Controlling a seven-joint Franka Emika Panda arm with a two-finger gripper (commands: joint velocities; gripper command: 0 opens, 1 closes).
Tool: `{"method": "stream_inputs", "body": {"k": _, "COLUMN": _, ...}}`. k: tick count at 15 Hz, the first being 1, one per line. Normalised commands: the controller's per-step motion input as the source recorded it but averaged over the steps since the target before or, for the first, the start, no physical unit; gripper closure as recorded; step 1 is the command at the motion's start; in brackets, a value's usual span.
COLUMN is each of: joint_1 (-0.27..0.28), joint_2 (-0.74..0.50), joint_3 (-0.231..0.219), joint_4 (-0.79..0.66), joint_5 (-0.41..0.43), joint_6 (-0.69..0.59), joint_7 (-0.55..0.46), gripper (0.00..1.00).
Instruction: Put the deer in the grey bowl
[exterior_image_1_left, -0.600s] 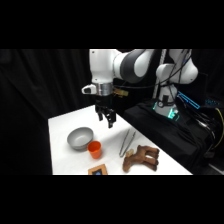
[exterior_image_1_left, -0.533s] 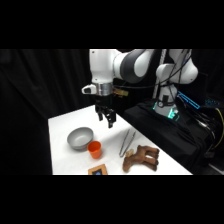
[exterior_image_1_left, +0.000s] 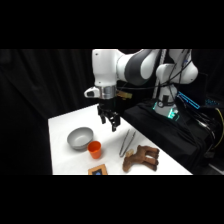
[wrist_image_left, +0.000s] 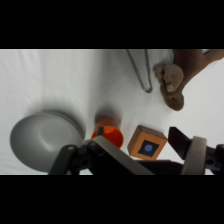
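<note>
White cloth covered the table (exterior_image_1_left: 62, 125), whose lower edge was cut off at the bottom of the side view. Above its middle the black two-finger gripper (exterior_image_1_left: 111, 121) of the white arm was seen hanging clear of everything, its fingers spread apart with nothing between them. The arm's middle was clearly seen against the dark backdrop in the upper right of that view.

The dark brown soft toy deer (exterior_image_1_left: 141, 157) was found lying on the table at the lower right of the side view, apart from the gripper; its head and legs could not be told apart there. In the wrist view only part of the deer (wrist_image_left: 180, 75) was shown, cut off at the upper right edge. Just beside it lay thin metal tongs (exterior_image_1_left: 125, 143), also cropped at the top of the wrist view (wrist_image_left: 142, 70).

The small round grey bowl (exterior_image_1_left: 80, 138) was placed at the left of the side view, empty as far as could be seen, with a small orange cup (exterior_image_1_left: 94, 149) just beside it. An orange block with a blue dot (wrist_image_left: 146, 144) was seen at lower centre of the wrist view, partly hidden behind the gripper's linkage; in the side view it was cut by the bottom edge (exterior_image_1_left: 99, 170).
</note>
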Motion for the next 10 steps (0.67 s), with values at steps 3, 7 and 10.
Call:
{"method": "stream_inputs", "body": {"k": 3, "joint_1": 0.137, "joint_2": -0.08, "joint_3": 0.102, "joint_4": -0.11, "joint_5": -0.083, "joint_6": 0.12, "joint_7": 0.21, "gripper": 0.00}}
{"method": "stream_inputs", "body": {"k": 7, "joint_1": 0.134, "joint_2": -0.01, "joint_3": 0.088, "joint_4": -0.13, "joint_5": -0.139, "joint_6": 0.17, "joint_7": 0.22, "gripper": 0.00}}
{"method": "stream_inputs", "body": {"k": 10, "joint_1": 0.104, "joint_2": 0.07, "joint_3": 0.060, "joint_4": -0.12, "joint_5": -0.173, "joint_6": 0.24, "joint_7": 0.20, "gripper": 0.00}}
